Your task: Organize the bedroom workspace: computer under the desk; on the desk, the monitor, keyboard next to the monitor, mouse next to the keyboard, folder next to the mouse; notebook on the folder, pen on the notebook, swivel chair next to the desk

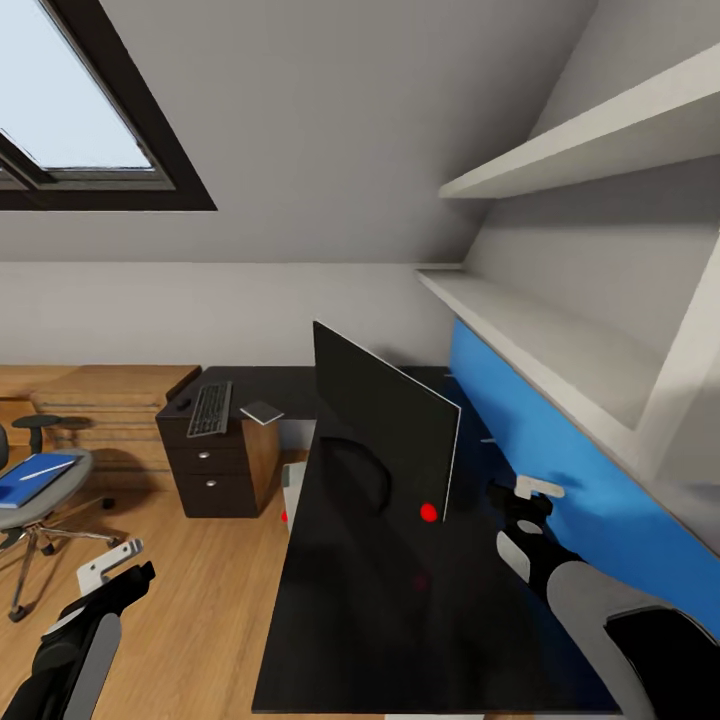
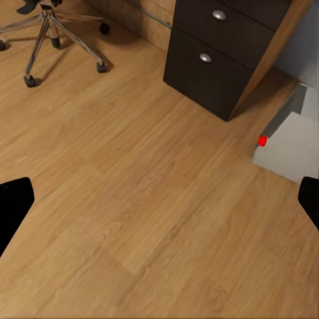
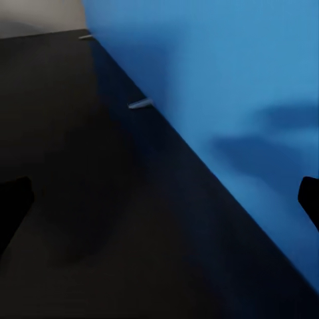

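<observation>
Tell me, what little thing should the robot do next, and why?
Probably turn and roll toward the grey padded swivel chair, because the flat bright blue folder lies on its seat, not on the long black-topped desk. The wide black monitor already stands on the desk, the slim grey keyboard lies at its far end, and both grippers look empty.

Even, soft daylight from the skylight [image 1: 70, 110] — faint shadows, crisp render, wide-angle stretch at edges

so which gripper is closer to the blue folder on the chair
Left. The left gripper hangs over the floor well short of the chair holding the folder; the right gripper is over the desk, far across.
</observation>
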Robot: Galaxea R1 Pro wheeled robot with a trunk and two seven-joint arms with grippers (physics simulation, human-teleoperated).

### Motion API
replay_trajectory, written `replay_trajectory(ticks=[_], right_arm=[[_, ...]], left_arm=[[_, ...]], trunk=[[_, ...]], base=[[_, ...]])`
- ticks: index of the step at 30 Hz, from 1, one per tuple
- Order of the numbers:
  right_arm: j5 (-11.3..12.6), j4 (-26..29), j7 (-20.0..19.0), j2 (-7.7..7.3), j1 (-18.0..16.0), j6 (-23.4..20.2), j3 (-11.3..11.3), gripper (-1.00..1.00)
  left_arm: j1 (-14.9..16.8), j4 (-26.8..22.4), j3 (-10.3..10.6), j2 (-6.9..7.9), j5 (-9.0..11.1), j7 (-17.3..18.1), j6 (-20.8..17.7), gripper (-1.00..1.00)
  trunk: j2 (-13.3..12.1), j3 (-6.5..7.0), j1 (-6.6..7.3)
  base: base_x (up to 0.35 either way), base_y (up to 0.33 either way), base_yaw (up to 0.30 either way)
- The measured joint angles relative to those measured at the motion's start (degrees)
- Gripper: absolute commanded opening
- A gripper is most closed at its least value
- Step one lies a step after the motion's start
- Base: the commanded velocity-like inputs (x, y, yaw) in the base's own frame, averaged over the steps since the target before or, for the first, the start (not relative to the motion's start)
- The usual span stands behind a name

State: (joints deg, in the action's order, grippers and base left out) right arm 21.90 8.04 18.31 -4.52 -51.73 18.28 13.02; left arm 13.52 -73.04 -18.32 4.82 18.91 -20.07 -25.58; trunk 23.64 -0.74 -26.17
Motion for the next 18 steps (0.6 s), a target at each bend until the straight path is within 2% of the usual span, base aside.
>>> replay_trajectory(ticks=[2, 7, 12, 18], right_arm=[[0.00, -0.02, -0.05, -0.02, 0.00, 0.08, 0.01, 1.00], [0.01, -0.03, -0.74, -0.06, 0.00, 0.18, 0.02, 1.00], [0.03, -0.03, -2.92, -0.43, 0.00, 0.19, 0.01, 1.00], [0.03, -0.06, -3.68, -0.40, 0.02, 0.24, 0.14, 1.00]], left_arm=[[-0.01, -0.01, 0.00, 0.00, 0.00, 0.01, 0.00, 1.00], [-0.01, -0.01, 0.00, 0.01, 0.03, -0.01, -0.11, 1.00], [-0.01, -0.01, 0.00, 0.00, 0.08, 0.01, -0.24, 1.00], [-0.01, 0.02, 0.03, -0.02, 0.08, 0.01, -0.32, 1.00]], trunk=[[0.00, 0.00, 0.00], [0.00, 0.00, -0.02], [0.00, 0.00, 0.00], [0.00, 0.00, -0.02]], base=[[0.264, -0.040, 0.000], [0.090, -0.009, 0.000], [0.174, -0.001, 0.000], [0.050, 0.000, 0.000]])
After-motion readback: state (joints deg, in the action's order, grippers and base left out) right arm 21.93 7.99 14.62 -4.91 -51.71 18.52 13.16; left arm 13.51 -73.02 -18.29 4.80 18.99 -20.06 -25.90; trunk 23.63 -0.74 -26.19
